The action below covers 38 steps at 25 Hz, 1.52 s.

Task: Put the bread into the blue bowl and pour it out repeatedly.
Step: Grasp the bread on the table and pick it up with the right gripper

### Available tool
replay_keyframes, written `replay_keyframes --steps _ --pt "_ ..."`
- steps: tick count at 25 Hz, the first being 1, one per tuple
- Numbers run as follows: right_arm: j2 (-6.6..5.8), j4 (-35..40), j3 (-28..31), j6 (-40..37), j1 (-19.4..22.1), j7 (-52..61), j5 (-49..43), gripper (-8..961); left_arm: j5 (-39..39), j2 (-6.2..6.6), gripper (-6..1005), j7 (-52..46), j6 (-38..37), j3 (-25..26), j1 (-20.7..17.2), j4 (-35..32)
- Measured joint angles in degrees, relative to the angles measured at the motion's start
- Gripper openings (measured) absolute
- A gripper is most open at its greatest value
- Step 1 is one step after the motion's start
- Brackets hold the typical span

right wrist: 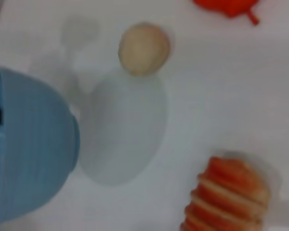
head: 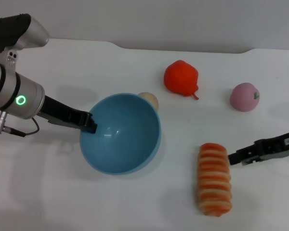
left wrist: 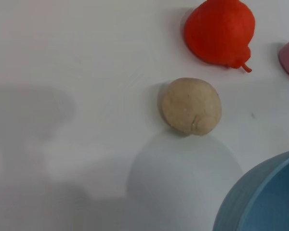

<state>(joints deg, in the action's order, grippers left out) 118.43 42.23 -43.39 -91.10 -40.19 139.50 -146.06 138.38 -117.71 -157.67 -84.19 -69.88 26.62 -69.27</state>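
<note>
Left pincer [head: 92, 123] on tilted blue bowl [head: 127, 144]

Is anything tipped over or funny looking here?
Yes: the blue bowl is tilted up on its side, held at its rim by the left gripper, and it is empty. The bread lies on the table beside the right gripper.

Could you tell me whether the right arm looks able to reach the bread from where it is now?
Probably yes. The right gripper sits just beside the bread, which lies striped side up on the table, with nothing between them. The blue bowl, held by the left gripper, stands well aside.
</note>
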Motion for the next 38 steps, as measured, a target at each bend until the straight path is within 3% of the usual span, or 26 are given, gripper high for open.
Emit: replay_keyframes --steps 7,20,31,38 --pt "0.05 -2.71 -10.75 5.47 -1.22 5.35 -0.25 507 0.05 -0.04 19 0.00 0.08 -0.08 0.25 -0.07" --pt "0.78 -12.77 -16.00 14.48 -5.75 5.45 1.69 504 0.05 -0.16 20 0.15 0.56 -0.08 0.40 0.01" --pt "0.81 -12.76 -26.05 20.01 -5.60 4.06 6.47 499 0.05 -0.07 20 0.18 0.55 -0.08 0.56 0.06" --pt "0.31 -10.03 -26.32 18.44 -2.92 -5.94 14.16 293 0.05 -0.06 19 0.17 0.24 -0.07 0.62 -0.02"
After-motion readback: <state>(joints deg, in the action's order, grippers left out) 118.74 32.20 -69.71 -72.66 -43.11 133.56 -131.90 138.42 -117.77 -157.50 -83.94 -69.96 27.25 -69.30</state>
